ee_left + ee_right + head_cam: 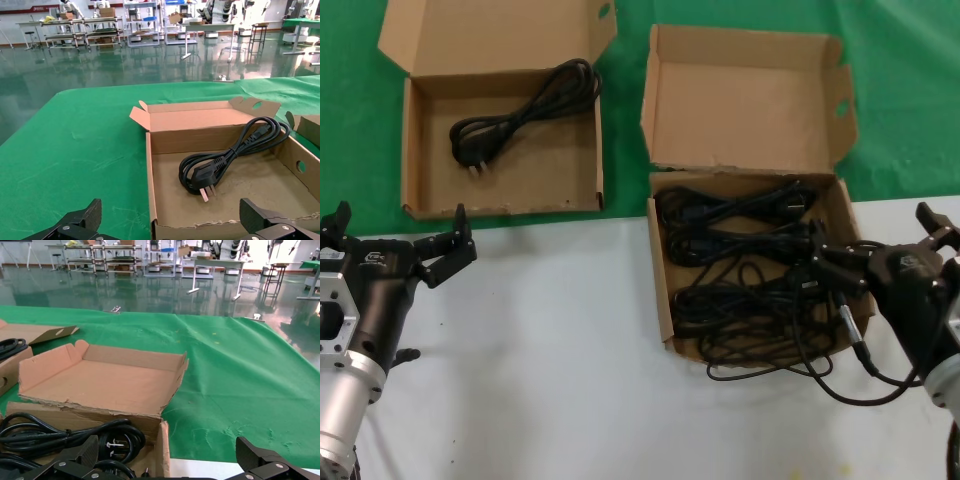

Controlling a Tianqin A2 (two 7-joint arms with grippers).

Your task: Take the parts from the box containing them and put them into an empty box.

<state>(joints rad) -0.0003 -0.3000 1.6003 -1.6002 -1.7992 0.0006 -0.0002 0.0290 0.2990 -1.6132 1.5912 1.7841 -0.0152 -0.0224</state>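
Broadly, a green cloth and white tabletop are seen, a workshop behind. One black cable lies in the wider, shallow brown cardboard box; tangled black cables fill the squarish brown cardboard box. Spread wide, the right gripper is at that box's right edge, only one finger over it; staying still seems next. The left gripper, parked nearby, is open and empty.
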